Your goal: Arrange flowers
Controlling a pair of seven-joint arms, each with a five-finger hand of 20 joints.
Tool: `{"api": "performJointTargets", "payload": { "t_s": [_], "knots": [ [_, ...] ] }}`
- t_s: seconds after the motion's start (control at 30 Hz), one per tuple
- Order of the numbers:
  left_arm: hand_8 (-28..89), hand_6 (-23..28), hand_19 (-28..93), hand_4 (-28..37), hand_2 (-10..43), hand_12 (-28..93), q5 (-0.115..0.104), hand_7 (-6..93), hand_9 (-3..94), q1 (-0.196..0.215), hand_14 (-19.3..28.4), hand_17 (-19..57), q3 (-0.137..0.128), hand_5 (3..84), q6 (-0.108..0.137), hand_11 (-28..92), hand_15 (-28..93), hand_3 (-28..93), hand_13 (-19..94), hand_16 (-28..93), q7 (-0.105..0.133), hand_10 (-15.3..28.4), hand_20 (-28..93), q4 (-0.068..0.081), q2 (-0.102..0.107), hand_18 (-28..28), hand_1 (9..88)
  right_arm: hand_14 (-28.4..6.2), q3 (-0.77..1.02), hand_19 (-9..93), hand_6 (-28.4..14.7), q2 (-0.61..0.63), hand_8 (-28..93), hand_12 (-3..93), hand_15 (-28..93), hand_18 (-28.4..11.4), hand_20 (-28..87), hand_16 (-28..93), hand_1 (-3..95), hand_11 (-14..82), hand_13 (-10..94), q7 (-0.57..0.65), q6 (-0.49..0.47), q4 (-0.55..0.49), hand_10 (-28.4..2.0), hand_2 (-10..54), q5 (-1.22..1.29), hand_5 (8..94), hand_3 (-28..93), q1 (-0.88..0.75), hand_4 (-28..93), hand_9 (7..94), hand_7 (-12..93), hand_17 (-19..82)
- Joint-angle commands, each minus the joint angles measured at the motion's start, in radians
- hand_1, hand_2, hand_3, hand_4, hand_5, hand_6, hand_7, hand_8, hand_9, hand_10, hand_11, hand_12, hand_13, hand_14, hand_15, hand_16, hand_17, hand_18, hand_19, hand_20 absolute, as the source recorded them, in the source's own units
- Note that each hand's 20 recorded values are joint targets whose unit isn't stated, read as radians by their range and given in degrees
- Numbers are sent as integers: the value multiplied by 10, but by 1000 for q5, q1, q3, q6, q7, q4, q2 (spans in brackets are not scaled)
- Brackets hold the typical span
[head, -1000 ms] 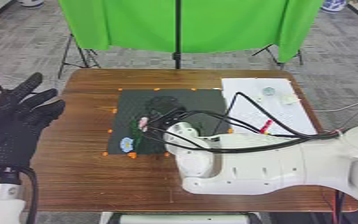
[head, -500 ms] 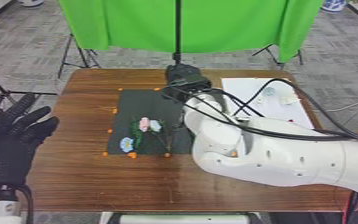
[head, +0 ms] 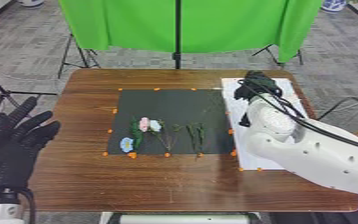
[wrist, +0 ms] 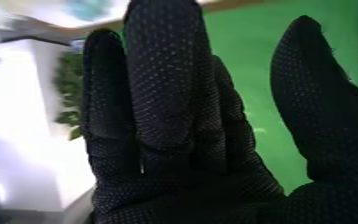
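Pink flower (head: 143,124), white flower (head: 155,125), light-blue flower (head: 127,145); dark mat (head: 162,105); brown table (head: 158,185); green cloth (head: 122,25).

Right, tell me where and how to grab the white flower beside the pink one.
Probably best pinch the white flower by its stem, from above and slightly right: the thin stem runs toward the near edge of the black mat, and the pink flower crowds the bloom's left.

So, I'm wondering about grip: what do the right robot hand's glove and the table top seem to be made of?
The right robot hand wears a glove that looks like matte black fabric, dotted with small pale specks, possibly rubbery. The table top looks like wood or veneer, with a soft sheen and streaky brown grain.
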Motion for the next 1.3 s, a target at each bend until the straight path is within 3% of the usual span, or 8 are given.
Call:
{"api": "performJointTargets", "payload": {
  "t_s": [0.03, 0.53, 0.6, 0.7, 0.83, 1.0, 1.13, 1.3],
  "knots": [
    [-87, 88, 617, -283, 84, 133, -3, 136, 337, -11, 284, -12, 16, 351, 4, 304, 648, 764, 285, -123, -18, 211, 531, 9, -12, 257, 148, -56, 22, 932, -48, 52, -103, 130, 513, -172, -150, 162, 389, 194, 850, 3, -41, 61, -148, -95, 39, 520, 726, -17, -244, 765, 111, 509],
    [-89, 88, 619, -283, 86, 131, -12, 141, 336, -51, 284, -9, 39, 352, -7, 307, 650, 767, 285, -125, -12, 211, 533, 19, 2, 256, 153, -53, 5, 932, -9, -17, -110, 134, 519, -170, -145, 166, 390, 203, 849, -59, -143, 189, -144, -95, 83, 450, 734, 16, -253, 771, 118, 505],
    [-89, 88, 619, -283, 86, 131, -15, 141, 336, -55, 284, -10, 44, 352, -6, 308, 650, 768, 285, -125, -7, 210, 533, 20, 4, 257, 155, -53, 2, 932, -4, -28, -112, 135, 520, -171, -141, 167, 390, 203, 849, -71, -153, 204, -144, -95, 82, 444, 734, 19, -255, 771, 121, 504],
    [-89, 88, 619, -283, 86, 131, -24, 143, 336, -52, 284, -9, 53, 352, -6, 310, 651, 767, 285, -125, 19, 211, 532, 21, 16, 256, 158, -53, -14, 932, 2, -48, -115, 135, 521, -171, -140, 168, 389, 203, 850, -88, -158, 229, -144, -95, 78, 439, 737, 31, -256, 772, 125, 504],
    [-90, 88, 619, -283, 86, 130, -32, 144, 336, -61, 284, -9, 77, 352, -10, 311, 652, 768, 285, -126, 21, 211, 531, 28, 14, 256, 159, -54, -32, 932, 14, -67, -119, 136, 522, -172, -138, 168, 391, 203, 850, -86, -179, 265, -144, -95, 88, 442, 733, 35, -259, 773, 131, 502],
    [-90, 89, 620, -283, 85, 130, -30, 143, 336, -48, 284, -9, 63, 353, -10, 311, 654, 770, 285, -126, 40, 211, 530, 22, 16, 256, 161, -61, -15, 931, 30, -87, -128, 132, 511, -173, -162, 169, 400, 190, 845, -82, -218, 301, -128, -94, 93, 535, 728, 17, -259, 776, 135, 498],
    [-90, 89, 621, -283, 85, 129, -28, 144, 336, -48, 284, -9, 56, 353, -17, 312, 655, 771, 285, -127, 31, 210, 529, 23, 14, 255, 161, -64, -58, 931, 31, -79, -129, 129, 492, -168, -210, 170, 425, 179, 838, -90, -183, 297, -109, -95, 66, 633, 732, 24, -269, 775, 140, 499],
    [-90, 89, 621, -283, 85, 129, -20, 144, 337, -68, 284, -9, 62, 353, -25, 315, 655, 769, 286, -127, 6, 210, 528, 28, 12, 255, 162, -47, -82, 929, 30, -80, -17, 191, 458, -150, -243, 179, 525, 115, 865, -96, -142, 300, -83, -95, 15, 769, 664, 16, -282, 852, 143, 515]
  ]
}}
